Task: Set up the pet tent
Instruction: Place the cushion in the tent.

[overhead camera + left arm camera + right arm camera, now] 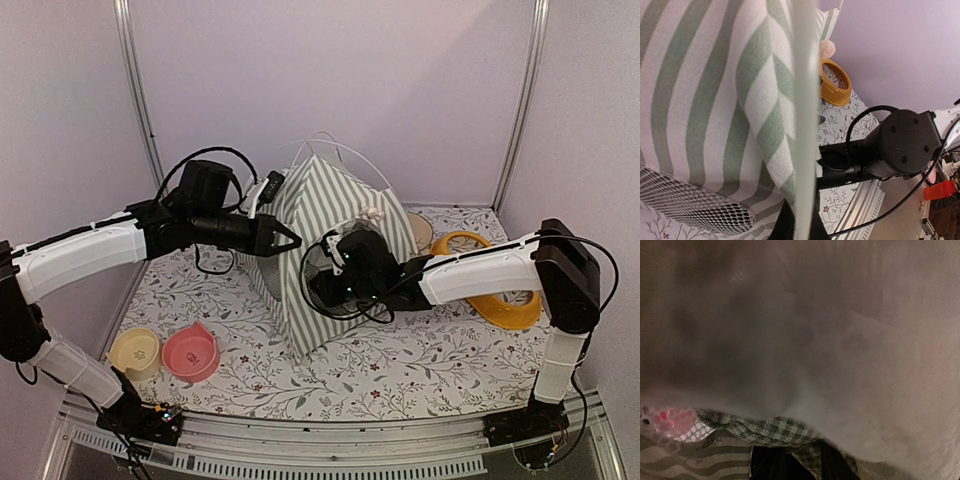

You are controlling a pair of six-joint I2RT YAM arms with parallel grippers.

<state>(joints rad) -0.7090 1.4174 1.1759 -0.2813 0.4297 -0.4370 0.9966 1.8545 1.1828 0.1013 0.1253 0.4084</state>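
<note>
The pet tent (340, 230), green-and-white striped, stands upright in the middle of the table with thin white poles looping above its peak. My left gripper (287, 240) is at its left edge, shut on the pale seam (802, 150) of the striped fabric; the black mesh window (690, 207) lies just below. My right arm reaches into the tent's front. In the right wrist view the right gripper (800, 467) sits under dim, blurred fabric with a fold of green-and-white checked cushion (775, 430) near its fingers.
A yellow ring-shaped bowl (490, 285) lies right of the tent under my right arm. A pink bowl (190, 352) and a pale yellow bowl (135, 352) sit at the front left. Metal frame posts stand at the back corners.
</note>
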